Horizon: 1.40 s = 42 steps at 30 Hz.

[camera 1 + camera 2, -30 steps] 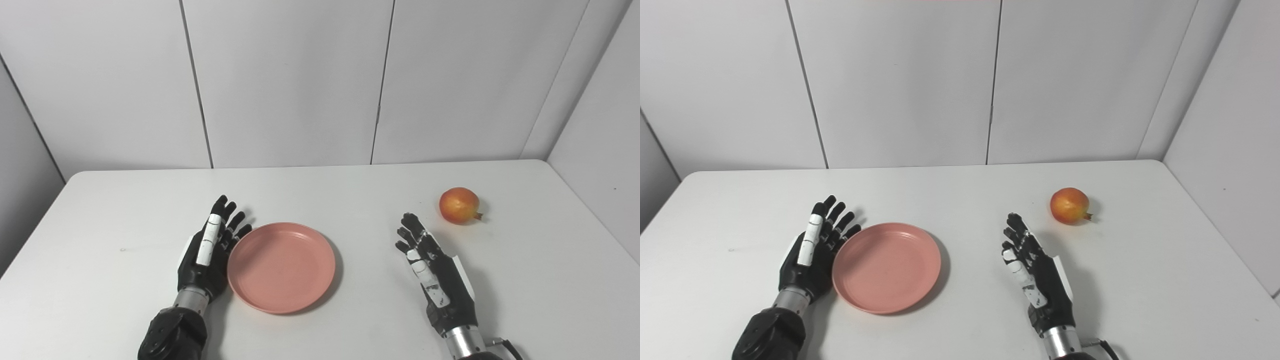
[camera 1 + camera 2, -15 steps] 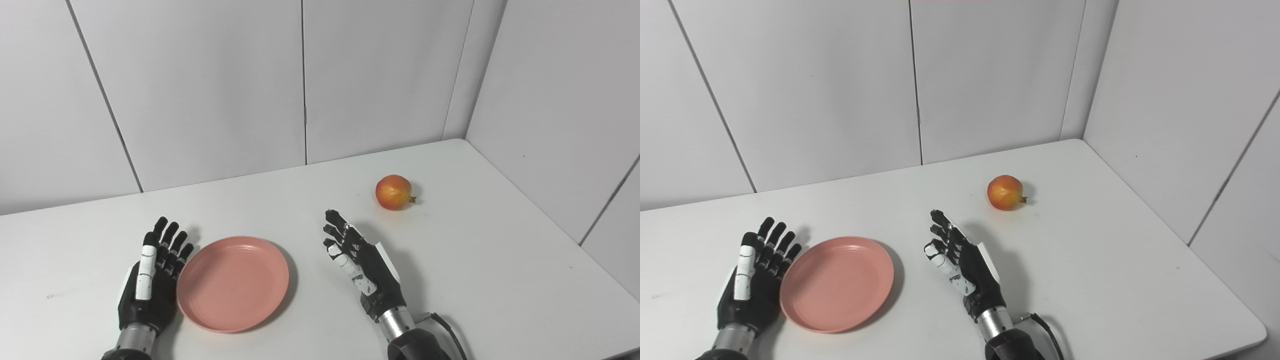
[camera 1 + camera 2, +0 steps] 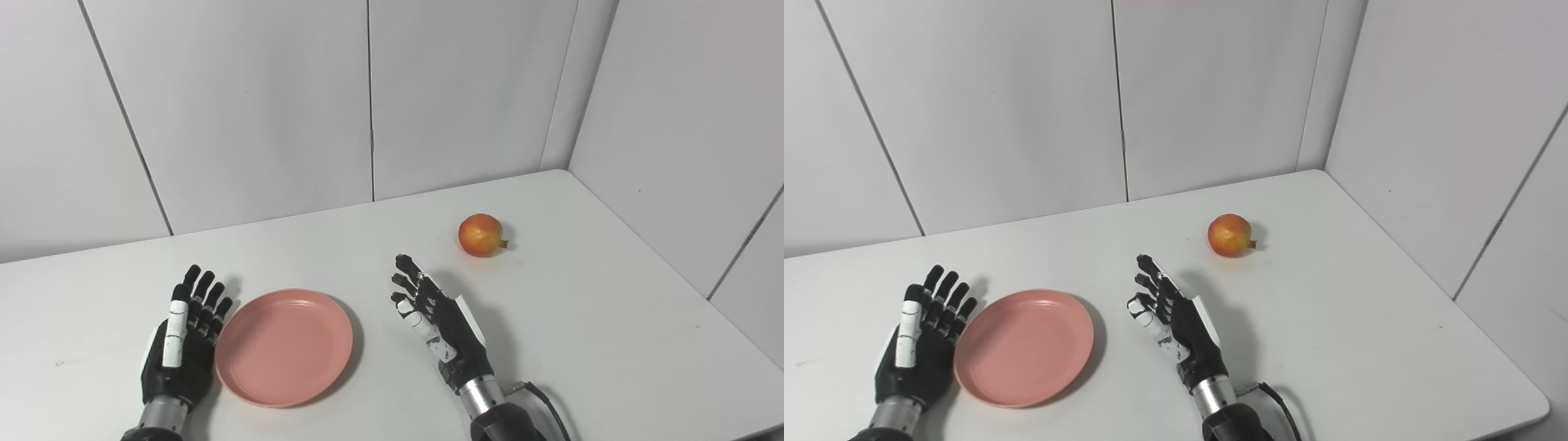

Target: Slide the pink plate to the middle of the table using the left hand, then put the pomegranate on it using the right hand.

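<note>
The plate [image 3: 284, 347] lies on the counter [image 3: 612, 331], left hand [image 3: 181, 346] at its 9 o'clock edge, fingers wide, holding nothing. The right hand [image 3: 438, 321], fingers wide and empty, sits at 3 o'clock; the pomegranate [image 3: 481, 234] lies at 1 o'clock, apart.

Matt, perhaps plastic pink plate [image 3: 284, 346]; smooth white table [image 3: 612, 318].

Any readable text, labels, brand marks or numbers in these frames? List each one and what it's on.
None: no words, numbers or signs can be read in either view.
Round pink plastic plate: plain.
Red-orange pomegranate: no sticker visible.
Black-and-white left robot hand and right robot hand: no markings visible.
White table and grey wall panels: blank.
</note>
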Available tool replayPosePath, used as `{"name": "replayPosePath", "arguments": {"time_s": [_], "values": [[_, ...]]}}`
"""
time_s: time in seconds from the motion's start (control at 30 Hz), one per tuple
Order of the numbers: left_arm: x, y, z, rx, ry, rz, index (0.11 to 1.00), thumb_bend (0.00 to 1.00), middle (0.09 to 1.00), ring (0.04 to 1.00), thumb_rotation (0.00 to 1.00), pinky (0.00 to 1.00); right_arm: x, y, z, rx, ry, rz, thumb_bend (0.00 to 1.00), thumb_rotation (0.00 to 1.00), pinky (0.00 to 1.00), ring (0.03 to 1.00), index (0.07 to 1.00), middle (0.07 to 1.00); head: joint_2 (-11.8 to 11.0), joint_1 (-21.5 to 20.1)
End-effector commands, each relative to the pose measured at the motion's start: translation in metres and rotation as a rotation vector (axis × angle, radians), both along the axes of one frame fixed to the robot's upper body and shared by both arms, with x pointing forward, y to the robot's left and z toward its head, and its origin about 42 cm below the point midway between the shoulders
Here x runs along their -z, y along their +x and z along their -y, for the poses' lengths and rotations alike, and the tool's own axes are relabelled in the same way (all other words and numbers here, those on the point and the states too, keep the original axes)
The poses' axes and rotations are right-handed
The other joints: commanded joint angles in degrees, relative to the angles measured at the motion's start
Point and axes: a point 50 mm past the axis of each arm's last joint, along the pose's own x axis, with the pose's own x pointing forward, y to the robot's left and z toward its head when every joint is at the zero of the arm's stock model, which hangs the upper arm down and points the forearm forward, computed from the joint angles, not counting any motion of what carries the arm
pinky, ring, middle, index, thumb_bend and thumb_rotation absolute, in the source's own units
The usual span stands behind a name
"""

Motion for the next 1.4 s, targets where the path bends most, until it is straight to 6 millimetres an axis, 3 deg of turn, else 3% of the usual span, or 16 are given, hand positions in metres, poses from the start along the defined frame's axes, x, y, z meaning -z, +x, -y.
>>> {"name": "replayPosePath", "arguments": {"time_s": [0.0, 0.17, 0.3, 0.53, 0.83, 1.0, 1.37], "values": [[-0.004, -0.001, 0.005, -0.001, 0.009, 0.004, 1.000, 0.85, 1.000, 0.992, 0.66, 0.98, 0.004, -0.009, 0.015, 0.053, -0.148, 0.034, 0.76, 0.80, 0.84, 0.886, 0.909, 0.932, 0.1, 0.4], [-0.005, -0.005, 0.010, 0.002, 0.023, 0.008, 1.000, 0.81, 1.000, 0.983, 0.68, 0.95, -0.037, -0.008, 0.027, 0.134, -0.373, 0.157, 0.70, 0.70, 0.79, 0.829, 0.869, 0.855, 0.0, 1.0], [-0.005, -0.007, 0.013, 0.011, 0.022, 0.015, 1.000, 0.80, 1.000, 0.986, 0.67, 0.95, -0.076, 0.000, 0.036, 0.189, -0.556, 0.256, 0.71, 0.72, 0.72, 0.798, 0.867, 0.843, -0.3, 1.4], [-0.005, -0.010, 0.015, 0.016, 0.009, 0.014, 1.000, 0.81, 1.000, 0.979, 0.67, 0.96, -0.126, 0.028, 0.051, 0.222, -0.658, 0.311, 0.72, 0.66, 0.68, 0.766, 0.835, 0.813, -0.5, 1.5], [-0.004, -0.012, 0.017, 0.028, 0.002, 0.007, 1.000, 0.81, 1.000, 0.979, 0.66, 0.96, -0.164, 0.063, 0.062, 0.248, -0.817, 0.389, 0.78, 0.71, 0.65, 0.754, 0.803, 0.795, -1.2, 1.6], [-0.003, -0.013, 0.018, 0.029, 0.004, 0.005, 1.000, 0.81, 1.000, 0.976, 0.66, 0.96, -0.180, 0.076, 0.061, 0.284, -0.998, 0.474, 0.79, 0.73, 0.63, 0.736, 0.783, 0.779, -1.3, 1.8], [-0.001, -0.016, 0.019, 0.040, 0.002, 0.001, 1.000, 0.80, 1.000, 0.977, 0.66, 0.97, -0.196, 0.112, 0.069, 0.322, -1.212, 0.406, 0.80, 0.70, 0.73, 0.800, 0.791, 0.808, -1.8, 2.0]]}}
